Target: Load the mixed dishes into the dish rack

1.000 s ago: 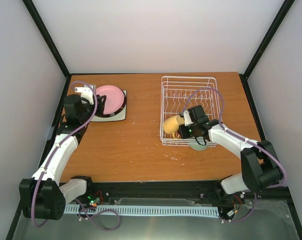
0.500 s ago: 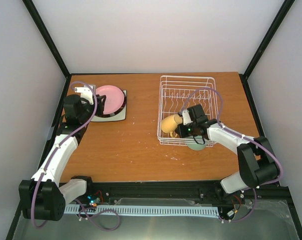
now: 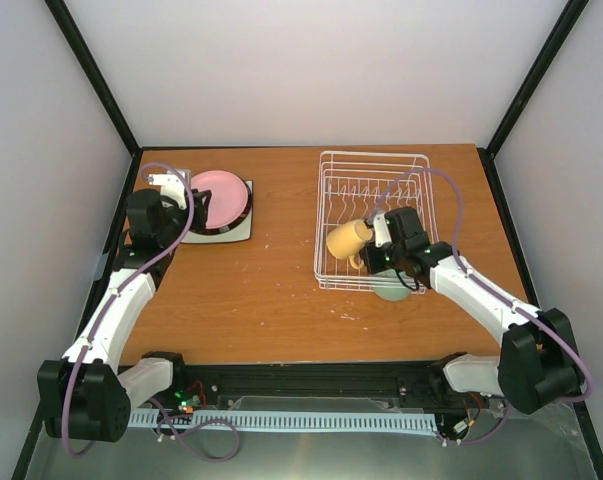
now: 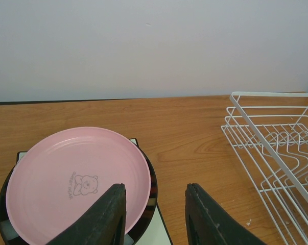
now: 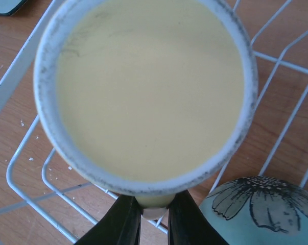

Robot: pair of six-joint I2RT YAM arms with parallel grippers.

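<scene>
So the right end effector [image 5: 154, 205] had its jaws pinched nearly shut on a small pale yellow bit at the edge of the pale yellow mug [image 3: 348, 239]. I'd guess that was the handle, but the wrist view couldn't confirm it. The mug hung tipped on its side over the near-left part of the white wire dish rack [image 3: 381, 185], not resting on the wires. To me that read as lifting the mug out of the rack: gripping it by the edge keeps the fingers out of the wires as it comes up.

A mint-green plate with a black flower mark [image 5: 256, 204] sat in the rack at its near edge, under the right arm. It looked close enough to get bumped on the way up.

Over on the far left of the orange-brown wooden worktop [image 3: 271, 290], the left end effector [image 4: 155, 196] sat with its jaws partly apart, holding nothing. One finger was over the rim of the pink round plate [image 4: 77, 178] and the other was just outside it. That plate lay on top of a black-rimmed round plate [image 3: 216, 228], which lay on a white square plate [image 3: 243, 234]. With that stacking, pink has to come off first, so lining up at its edge made sense.
</scene>
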